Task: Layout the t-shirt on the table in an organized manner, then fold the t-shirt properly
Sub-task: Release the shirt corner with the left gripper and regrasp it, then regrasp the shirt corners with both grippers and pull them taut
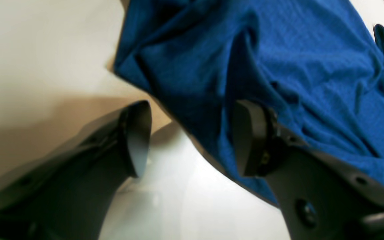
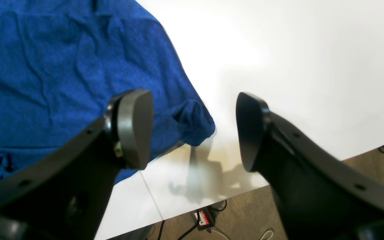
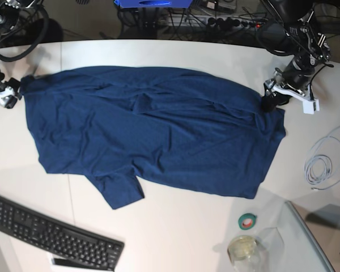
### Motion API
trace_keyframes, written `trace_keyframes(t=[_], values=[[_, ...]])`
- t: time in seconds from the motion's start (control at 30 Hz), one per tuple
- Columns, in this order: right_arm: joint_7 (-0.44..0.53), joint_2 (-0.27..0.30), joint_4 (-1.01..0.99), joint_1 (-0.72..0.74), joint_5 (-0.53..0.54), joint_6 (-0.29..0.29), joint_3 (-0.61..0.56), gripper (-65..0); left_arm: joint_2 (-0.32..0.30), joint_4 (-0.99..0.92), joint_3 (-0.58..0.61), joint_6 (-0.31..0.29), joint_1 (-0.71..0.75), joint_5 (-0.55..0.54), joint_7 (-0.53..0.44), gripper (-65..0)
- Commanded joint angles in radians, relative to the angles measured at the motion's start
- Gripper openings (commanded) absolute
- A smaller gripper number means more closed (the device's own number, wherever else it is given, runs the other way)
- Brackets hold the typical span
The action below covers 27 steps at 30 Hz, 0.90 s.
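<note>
The dark blue t-shirt (image 3: 153, 130) lies spread out, still wrinkled, across the white table (image 3: 181, 226), with one sleeve (image 3: 120, 191) pointing toward the front edge. My left gripper (image 3: 267, 102) is at the shirt's right edge. In the left wrist view its jaws (image 1: 192, 136) stand apart, the shirt's (image 1: 278, 66) hem running between them and one finger (image 1: 250, 138) over the cloth. My right gripper (image 3: 14, 93) is at the shirt's left corner. In the right wrist view it is open (image 2: 192, 131), with a bunched corner of the shirt (image 2: 192, 121) lying between the fingers.
A black keyboard (image 3: 51, 232) lies at the front left. A green tape roll (image 3: 248, 221) and a clear jar (image 3: 243, 248) stand at the front right, and a white coiled cable (image 3: 322, 164) at the right. The table edge (image 2: 245, 191) drops to carpet close behind the right gripper.
</note>
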Motion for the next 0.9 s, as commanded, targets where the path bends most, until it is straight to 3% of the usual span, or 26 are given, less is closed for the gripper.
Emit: trace_keyframes(t=[0.0,0.33,0.4,0.57,0.87], values=[[0.02,0.012,0.013,0.006,0.01,0.005,0.003,-28.1,-0.013,0.014,-0.003,-0.012,-0.008,-0.017,-0.019,-29.0],[0.02,0.012,0.013,0.006,0.01,0.005,0.006,-28.1,-0.036,-0.08,0.033,-0.012,-0.039,-0.017,-0.019,-30.3],[0.02,0.012,0.013,0.006,0.01,0.005,0.006,-28.1,-0.036,-0.064,0.036,-0.012,-0.028,-0.018,-0.019,-37.4],[0.02,0.012,0.013,0.006,0.01,0.005,0.01,-28.1,-0.033,-0.021,0.03,-0.012,-0.002,-0.024,-0.012,-64.7],[0.02,0.01,0.013,0.006,0.01,0.005,0.006,-28.1,-0.022,0.144,0.028,-0.012,0.113,-0.026,-0.012,-65.0]])
